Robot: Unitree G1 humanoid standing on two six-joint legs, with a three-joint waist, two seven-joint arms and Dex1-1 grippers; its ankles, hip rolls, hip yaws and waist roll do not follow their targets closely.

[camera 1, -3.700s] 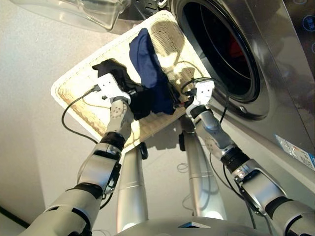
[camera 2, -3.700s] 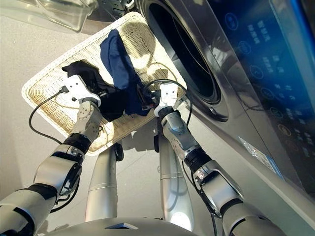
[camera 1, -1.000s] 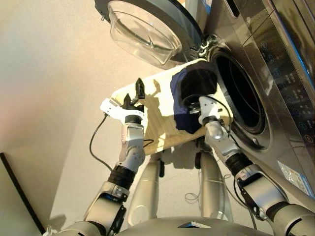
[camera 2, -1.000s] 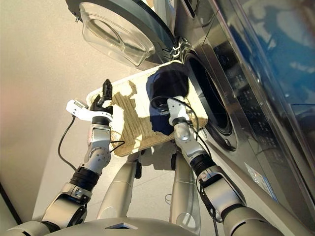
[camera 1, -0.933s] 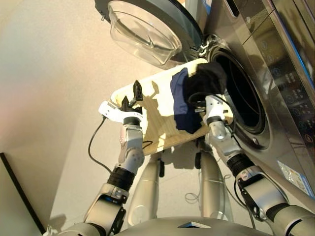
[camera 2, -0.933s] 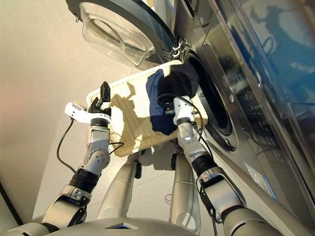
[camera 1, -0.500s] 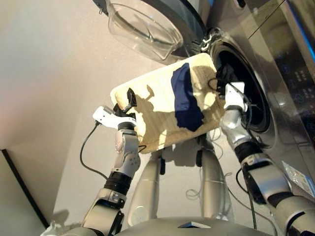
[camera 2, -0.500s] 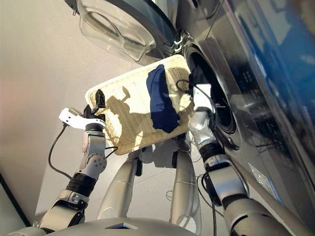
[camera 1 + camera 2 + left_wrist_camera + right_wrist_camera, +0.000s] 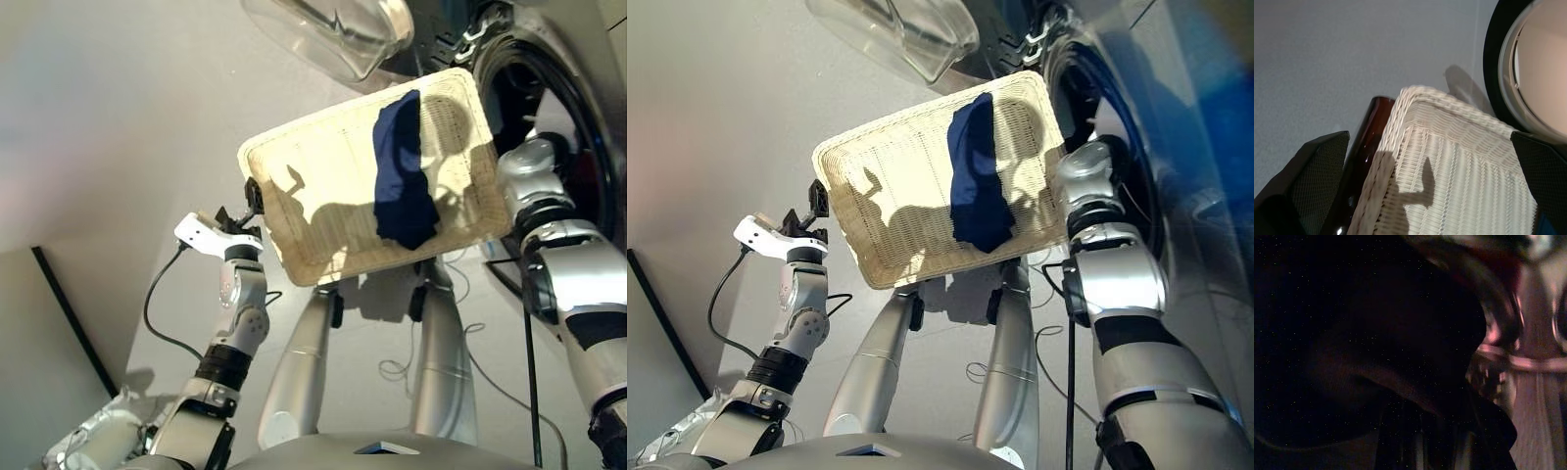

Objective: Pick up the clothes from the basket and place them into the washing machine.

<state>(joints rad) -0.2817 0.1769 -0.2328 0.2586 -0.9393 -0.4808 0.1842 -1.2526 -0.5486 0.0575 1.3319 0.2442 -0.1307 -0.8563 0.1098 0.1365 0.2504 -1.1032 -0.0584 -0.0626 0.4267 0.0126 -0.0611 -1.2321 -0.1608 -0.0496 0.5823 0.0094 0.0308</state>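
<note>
Looking down through the head camera, you see the cream woven basket [image 9: 323, 186] with one dark navy garment [image 9: 400, 174] draped along its right half. Your left gripper [image 9: 250, 201] hangs just beside the basket's left corner, fingers spread and empty. Your right arm [image 9: 544, 235] reaches past the basket's right edge into the washing machine's drum mouth [image 9: 578, 117], and the gripper itself is hidden inside. The clear-glass door [image 9: 333, 29] stands open above the basket.

On your left wrist camera, both black fingers [image 9: 1308, 171] sit wide apart, framing the basket corner [image 9: 1420, 112] and the door's black rim [image 9: 1493, 63].

On your right wrist camera, dark cloth [image 9: 1361, 342] fills the view; you cannot tell how that gripper stands.
</note>
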